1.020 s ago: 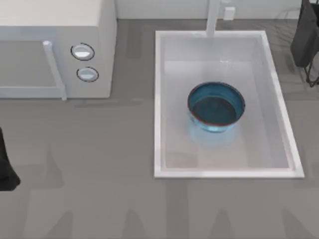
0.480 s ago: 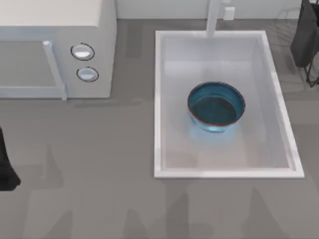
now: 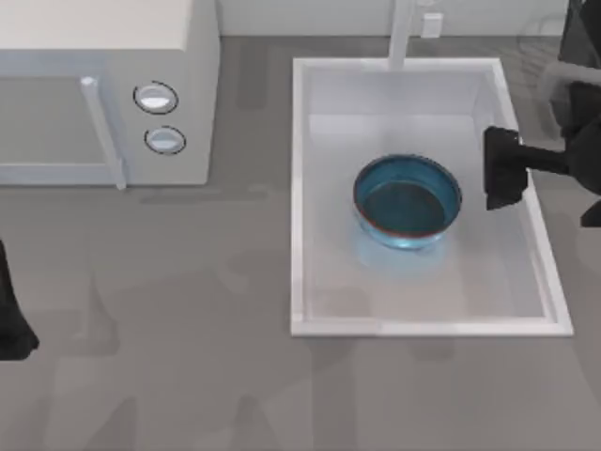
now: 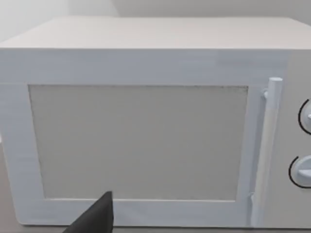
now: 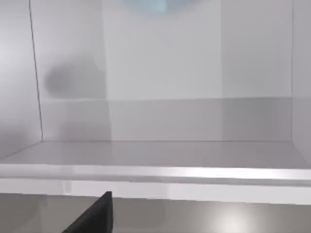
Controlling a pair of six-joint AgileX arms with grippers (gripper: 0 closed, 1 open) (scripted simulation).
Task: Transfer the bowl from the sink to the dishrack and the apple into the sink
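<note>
Bowl sits mid-sink, nothing inside it. Right gripper over the sink's right rim, just beside the bowl, apart from it; finger spread can't be told. Faucet post at the far rim. Microwave well to the left. Left arm parked at the table's left edge

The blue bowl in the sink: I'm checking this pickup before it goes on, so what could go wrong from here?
1. The right gripper sits over the right rim of the large white rectangular sink; descending there, it might hit the rim.
2. The round, glossy, translucent blue bowl looks slick, so a grasp on its thin reddish-brown rim may slip.
3. The lift could catch the white faucet post.
The left arm sits parked at the table's left edge.
</note>
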